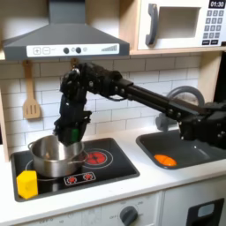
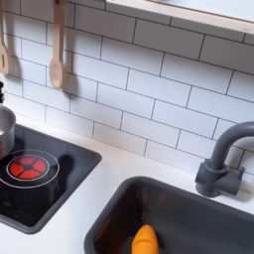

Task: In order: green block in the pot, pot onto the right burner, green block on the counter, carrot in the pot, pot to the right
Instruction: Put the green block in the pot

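I have the gripper (image 1: 69, 134) hanging just over the pot (image 1: 55, 157), at its back rim toward the first exterior view's right. There is a hint of green between the fingers, which I take for the green block (image 1: 73, 132), but the picture is too coarse for me to say whether the jaws are clamped on it or how wide they stand.

The pot sits directly below the claw on the burner at the first exterior view's left; the red burner (image 1: 95, 158) lies just beside it, to the first exterior view's right of the claw. The carrot (image 2: 145, 240) lies in the sink (image 2: 189, 213), well away from the claw on that same side. The yellow block (image 1: 27, 184) stands in front of the pot.

My worries: releasing so close to the rim could bounce the block off the metal onto the counter (image 1: 150, 181). Descending further, a finger could catch the rim and tip or shove the pot. A later slide could also nudge the yellow block.
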Available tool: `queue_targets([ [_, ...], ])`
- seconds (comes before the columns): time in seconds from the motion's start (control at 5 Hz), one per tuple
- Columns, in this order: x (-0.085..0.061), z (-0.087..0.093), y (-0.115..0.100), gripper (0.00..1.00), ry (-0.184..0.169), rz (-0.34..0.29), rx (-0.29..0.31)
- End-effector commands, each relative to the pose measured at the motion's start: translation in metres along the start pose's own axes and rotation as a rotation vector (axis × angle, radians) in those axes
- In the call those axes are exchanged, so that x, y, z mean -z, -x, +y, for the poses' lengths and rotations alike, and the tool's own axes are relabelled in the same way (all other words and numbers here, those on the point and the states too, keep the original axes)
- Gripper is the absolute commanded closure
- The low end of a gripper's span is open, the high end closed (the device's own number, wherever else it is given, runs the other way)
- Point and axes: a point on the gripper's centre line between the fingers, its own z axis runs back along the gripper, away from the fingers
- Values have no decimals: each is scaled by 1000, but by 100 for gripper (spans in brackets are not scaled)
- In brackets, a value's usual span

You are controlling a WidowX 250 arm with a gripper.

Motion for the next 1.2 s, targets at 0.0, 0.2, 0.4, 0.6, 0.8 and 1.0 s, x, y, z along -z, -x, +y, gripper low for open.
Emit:
queue_targets([
  [0.0, 14, 2, 0, 9, -24, 21, 4],
  [0.2, 15, 7, -1, 0, -43, 17, -5],
  [0.4, 24, 8, 2, 0, -58, 40, 1],
  [0.6, 27, 8, 4, 0, -60, 45, 7],
  [0.8, 31, 6, 7, 100, -50, 59, 10],
  [1.0, 30, 5, 8, 100, -49, 55, 20],
])
